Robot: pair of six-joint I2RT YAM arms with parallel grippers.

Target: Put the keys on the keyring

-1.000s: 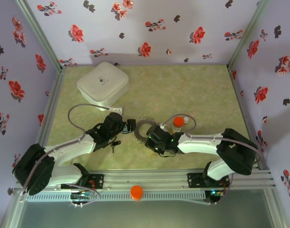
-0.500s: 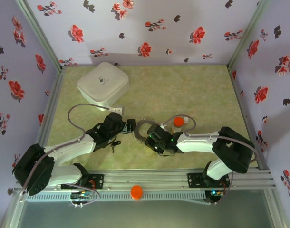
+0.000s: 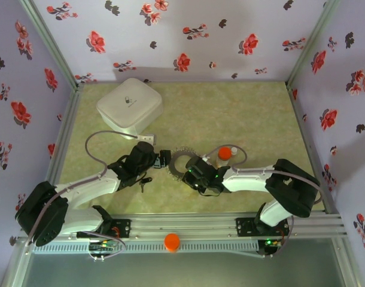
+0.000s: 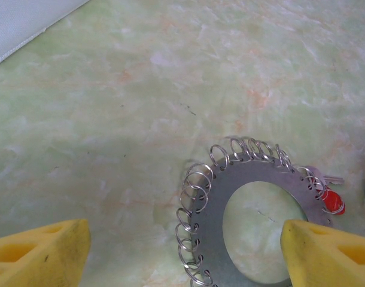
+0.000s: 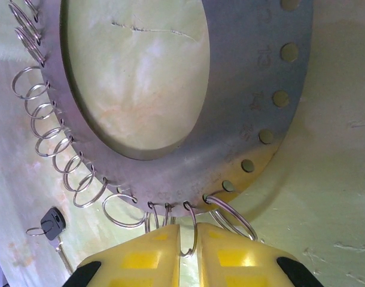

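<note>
The keyring point(image 3: 181, 153) is a flat grey metal disc with a wide hole and several small wire loops round its rim, lying at the table's middle. My right gripper point(image 5: 188, 230) is at its near rim, shut on one wire loop point(image 5: 192, 239). My left gripper point(image 4: 185, 233) is open over the keyring point(image 4: 254, 176), one yellow finger point(image 4: 42, 254) well left of it and the other above its right side. A red-tagged key point(image 4: 331, 201) sits at the keyring's far right rim. A black-headed key point(image 5: 52, 222) lies loose on the table, beside my left arm point(image 3: 143, 181).
An orange pill bottle point(image 3: 224, 155) stands just right of the keyring, close to my right arm. A white square box point(image 3: 130, 107) sits at the back left. Flowered walls enclose the table on three sides.
The right gripper's fingers have drawn a little closer together on the wire loop, and the right arm has shifted slightly left. The left arm has not moved.
</note>
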